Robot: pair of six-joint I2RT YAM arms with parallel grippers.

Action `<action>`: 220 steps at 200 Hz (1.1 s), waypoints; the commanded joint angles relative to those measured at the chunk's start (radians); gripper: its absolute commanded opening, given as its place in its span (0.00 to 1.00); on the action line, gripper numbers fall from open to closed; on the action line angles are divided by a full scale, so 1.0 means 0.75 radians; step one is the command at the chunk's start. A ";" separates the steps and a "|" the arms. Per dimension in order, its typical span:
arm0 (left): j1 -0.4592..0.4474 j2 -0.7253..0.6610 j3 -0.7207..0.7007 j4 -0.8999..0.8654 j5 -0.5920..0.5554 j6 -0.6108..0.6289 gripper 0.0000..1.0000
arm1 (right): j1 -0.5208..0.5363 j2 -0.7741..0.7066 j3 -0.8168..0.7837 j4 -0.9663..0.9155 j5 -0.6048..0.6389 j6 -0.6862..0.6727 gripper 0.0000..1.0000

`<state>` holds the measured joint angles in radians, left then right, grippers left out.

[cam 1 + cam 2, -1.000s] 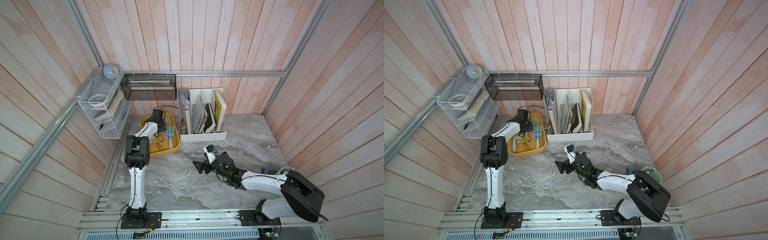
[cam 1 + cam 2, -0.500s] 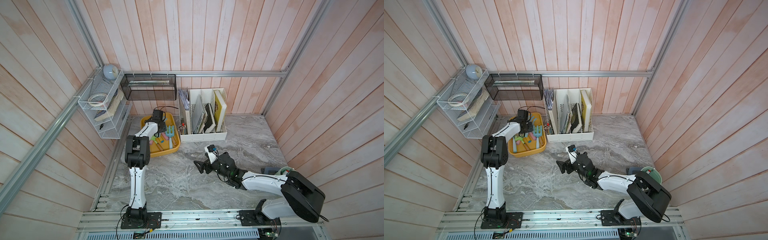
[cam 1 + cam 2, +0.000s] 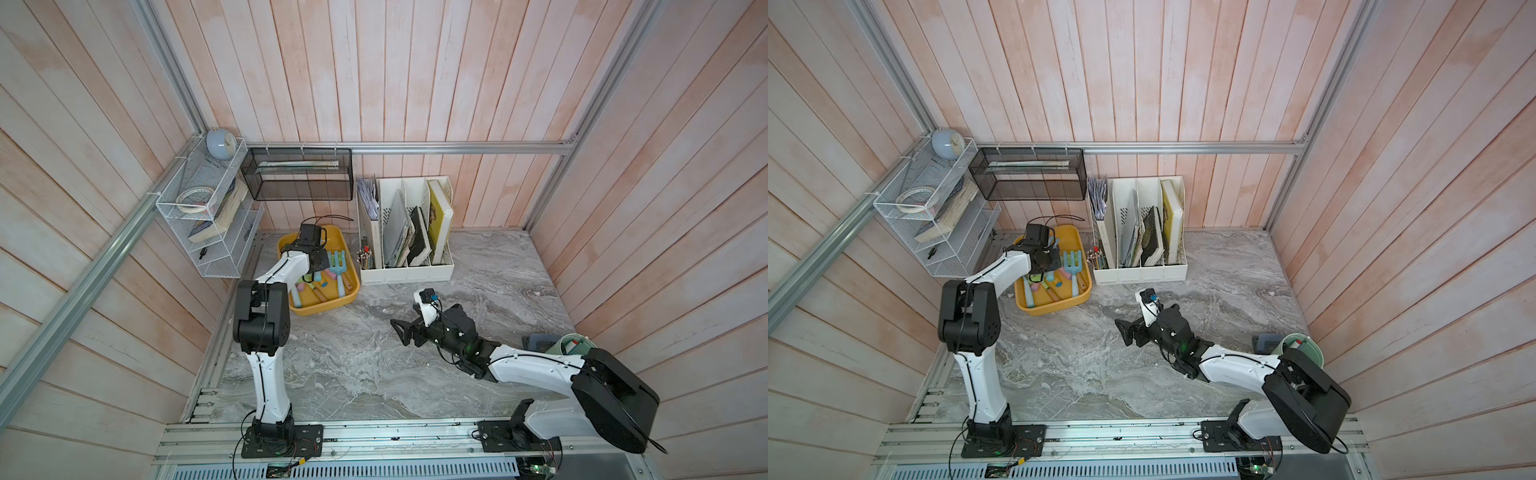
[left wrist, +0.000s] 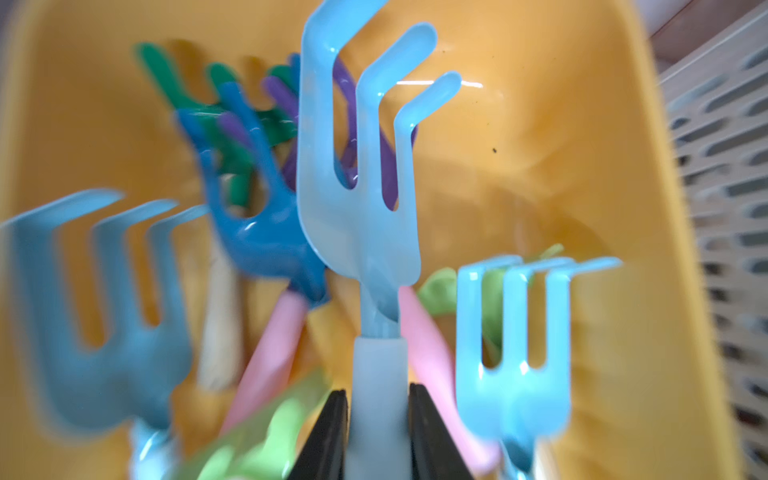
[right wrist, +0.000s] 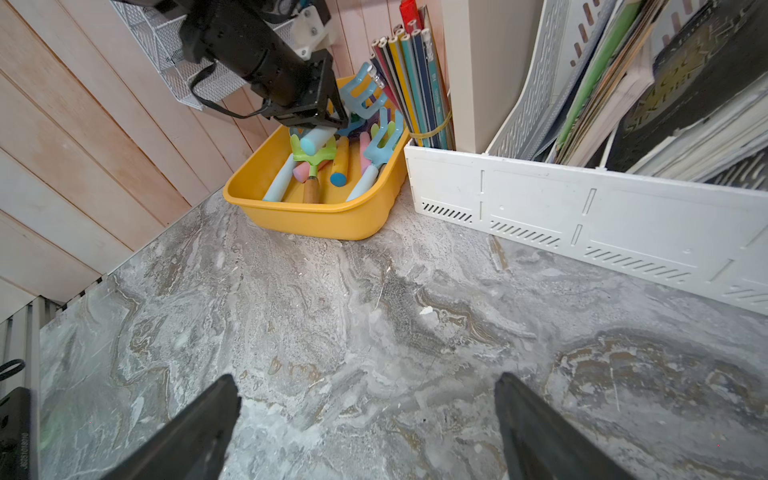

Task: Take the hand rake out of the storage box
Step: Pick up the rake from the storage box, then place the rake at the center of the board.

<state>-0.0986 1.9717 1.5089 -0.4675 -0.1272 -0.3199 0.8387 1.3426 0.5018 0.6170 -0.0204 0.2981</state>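
Nearest, the bases of both arms are seen bolted to a metal rail (image 3: 374,436) along the front edge of the grey marbled worktop (image 3: 353,365). A little further in, the right claw (image 3: 400,332) is held low over bare worktop, well apart from every other thing. In its wrist view the black fingers (image 5: 199,424) are seen spread wide, with nothing between them.

Further back, toward the left rear corner, the storage box (image 3: 328,305) is set on the worktop just beside the white file organizer (image 3: 407,272). The left claw (image 4: 377,390) is lowered into the box and is pinched on the pale handle of the hand rake (image 4: 357,208), with a black finger pressed against each side. The rake is held tilted inside the outline of the box. Its three bent tines are raised toward the far wall, and its handle end is lifted above the tools beneath. Whether that end touches anything cannot be told. Other rakes (image 4: 511,353) in blue, green and purple are seen lying under and beside it, blurred in the wrist view.

A banded bundle of pencils (image 5: 419,83) is stood in the organizer slot nearest the box. Behind, a black mesh basket (image 3: 299,178) is hung on the plank wall, and a white wire shelf (image 3: 199,224) is fixed to the left wall.
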 commanded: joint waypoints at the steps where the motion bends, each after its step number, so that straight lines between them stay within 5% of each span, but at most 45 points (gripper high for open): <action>1: 0.009 -0.233 -0.149 0.122 0.008 -0.066 0.22 | -0.011 -0.029 -0.021 0.028 -0.009 0.016 0.98; 50: -0.067 -0.808 -0.690 0.322 0.178 -0.278 0.19 | -0.013 -0.060 -0.013 0.006 -0.017 0.054 0.98; 80: -0.290 -1.214 -0.991 0.266 0.133 -0.389 0.18 | -0.012 -0.106 -0.013 -0.056 0.006 0.082 0.98; 109: -0.483 -1.493 -1.207 0.179 0.245 -0.493 0.18 | -0.011 -0.201 -0.066 -0.058 0.026 0.107 0.98; 159: -0.856 -1.593 -1.427 0.113 0.086 -0.776 0.18 | -0.006 -0.340 -0.125 -0.112 0.074 0.139 0.98; 220: -0.875 -1.351 -1.680 0.401 0.081 -0.923 0.19 | -0.003 -0.385 -0.143 -0.150 0.090 0.135 0.98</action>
<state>-0.7540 0.8906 0.2584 -0.2909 -0.0406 -0.9627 0.8345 1.0634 0.4061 0.5270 0.0292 0.3927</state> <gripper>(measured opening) 0.265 0.981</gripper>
